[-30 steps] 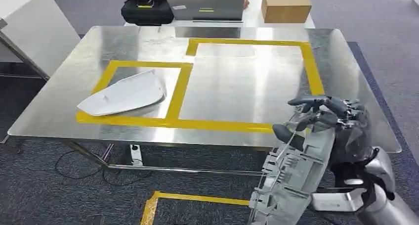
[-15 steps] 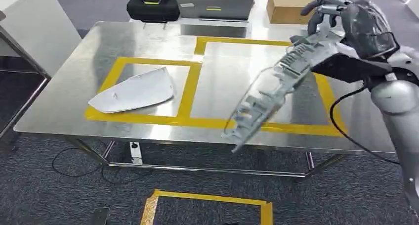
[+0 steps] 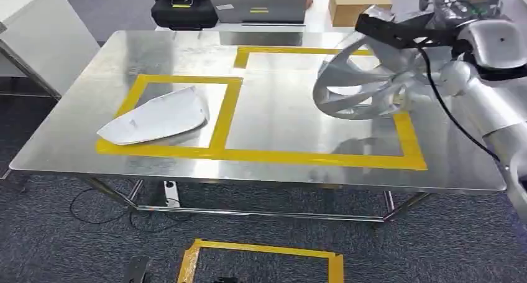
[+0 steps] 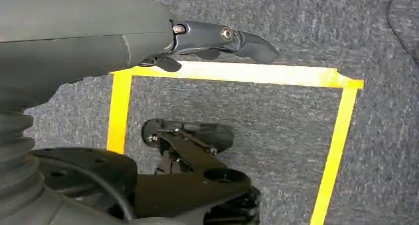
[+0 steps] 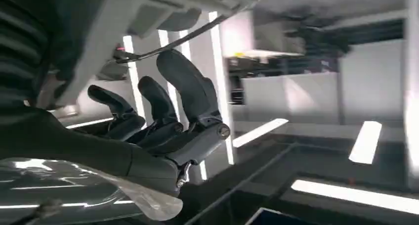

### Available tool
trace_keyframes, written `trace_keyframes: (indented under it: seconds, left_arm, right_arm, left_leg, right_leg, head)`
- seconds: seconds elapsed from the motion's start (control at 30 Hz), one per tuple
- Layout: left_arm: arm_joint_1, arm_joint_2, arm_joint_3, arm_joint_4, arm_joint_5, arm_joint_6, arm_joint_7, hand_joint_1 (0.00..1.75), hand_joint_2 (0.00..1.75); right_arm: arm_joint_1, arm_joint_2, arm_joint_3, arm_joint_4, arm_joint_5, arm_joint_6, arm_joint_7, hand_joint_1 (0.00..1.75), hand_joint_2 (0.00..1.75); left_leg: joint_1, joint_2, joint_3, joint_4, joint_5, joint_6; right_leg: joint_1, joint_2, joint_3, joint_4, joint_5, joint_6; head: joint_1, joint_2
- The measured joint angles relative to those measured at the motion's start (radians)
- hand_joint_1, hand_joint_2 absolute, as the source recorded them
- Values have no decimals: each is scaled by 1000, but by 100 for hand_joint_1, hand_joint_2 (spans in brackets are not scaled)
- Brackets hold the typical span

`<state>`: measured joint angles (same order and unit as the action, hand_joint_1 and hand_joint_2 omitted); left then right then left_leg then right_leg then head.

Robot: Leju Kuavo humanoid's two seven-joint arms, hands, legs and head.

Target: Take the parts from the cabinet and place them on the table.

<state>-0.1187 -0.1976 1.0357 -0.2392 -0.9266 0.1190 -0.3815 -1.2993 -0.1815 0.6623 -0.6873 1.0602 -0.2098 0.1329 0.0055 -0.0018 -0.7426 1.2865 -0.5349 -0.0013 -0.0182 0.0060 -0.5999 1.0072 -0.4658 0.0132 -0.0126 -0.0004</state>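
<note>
Head view: right hand (image 3: 457, 0) grips grey part (image 3: 366, 84) | left wrist: floor tape (image 4: 341, 131)

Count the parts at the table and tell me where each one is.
2. A white part lies flat in the left taped box on the table. A silver part is held by the right hand above the larger right box.

The shiny rectangular steel table (image 3: 81, 146) carries two adjoining rectangles of yellow tape (image 3: 227, 118), and a flat white teardrop-shaped plastic part (image 3: 155, 117) lies directly on the metal inside the smaller rectangle, on the left of the strip the two share.
</note>
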Motion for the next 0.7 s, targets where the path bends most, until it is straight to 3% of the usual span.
trace_keyframes:
  seconds: [0.07,0.13,0.23,0.27,0.3,0.4,0.43,0.47,0.5,0.57,0.6,0.63,0.7]
  left_arm:
    - [-2,-5,-5,0,-2,0,0,0,175]
    - [-4,-8,-13,0,-10,-2,0,0,175]
    - [-6,-13,-22,0,-4,1,-2,0,175]
    - [-7,-16,-22,0,-2,1,-2,0,175]
    - [-9,-17,-23,0,0,1,-3,0,175]
    - [-12,-24,-24,0,0,2,-4,0,175]
    - [-10,-24,-24,0,0,2,-4,0,175]
    - [-9,-24,-24,0,-1,-1,-5,0,175]
    - [-8,-24,-26,0,-2,-3,-5,0,175]
    - [-9,-27,-31,0,-10,-4,-5,0,175]
    - [-11,-31,-36,0,-10,-4,-5,0,175]
    - [-12,-33,-42,0,-11,-5,-5,0,175]
    - [-11,-34,-47,0,-13,-5,-6,0,175]
  right_arm:
    - [1,20,14,67,30,17,70,175,175]
    - [1,36,22,126,46,60,105,175,175]
    - [-10,57,30,185,73,96,125,175,175]
    - [-9,62,31,197,78,105,128,175,175]
    - [-9,65,34,212,82,116,131,175,175]
    - [-7,79,41,245,86,127,134,175,175]
    - [-7,82,42,254,86,128,135,0,0]
    - [-7,85,42,261,88,128,138,0,0]
    - [-8,90,42,266,91,128,140,0,0]
    - [-13,100,44,272,100,134,144,0,0]
    - [-20,104,45,272,101,137,144,0,0]
    - [-23,111,45,273,101,137,144,0,0]
    - [-23,117,45,279,102,140,145,0,0]
  left_leg:
    - [0,0,74,-186,107,10]
    - [-5,-4,100,-247,108,15]
    - [-6,-2,109,-257,94,25]
    - [6,-1,122,-271,98,32]
    - [5,-1,127,-273,99,36]
    - [4,-2,126,-274,100,43]
    - [4,-3,126,-273,100,43]
    - [3,-3,127,-273,100,44]
    - [3,-3,127,-273,101,44]
    - [-1,-3,128,-273,102,42]
    - [-1,-2,129,-272,104,39]
    - [-7,-2,126,-272,104,32]
    - [1,-1,127,-274,107,19]
  right_leg:
    - [0,4,6,2,-5,4]
    - [7,8,0,4,-6,11]
    - [5,8,6,-6,-5,24]
    - [6,6,1,-4,-14,30]
    - [7,3,-3,14,-29,33]
    - [5,0,-111,241,-130,39]
    - [6,0,-141,299,-145,40]
    - [6,0,-145,303,-134,40]
    - [7,0,-125,263,-103,37]
    - [9,-2,-28,79,-20,22]
    - [14,-9,21,-10,-13,10]
    - [15,-12,29,-17,-16,10]
    - [21,-6,27,-18,-8,6]
  head:
    - [0,0]
    - [1,0]
    - [-1,0]
    - [1,0]
    - [1,0]
    - [1,0]
    - [2,0]
    - [1,0]
    - [2,0]
    - [2,0]
    - [2,0]
    - [-3,0]
    - [0,0]
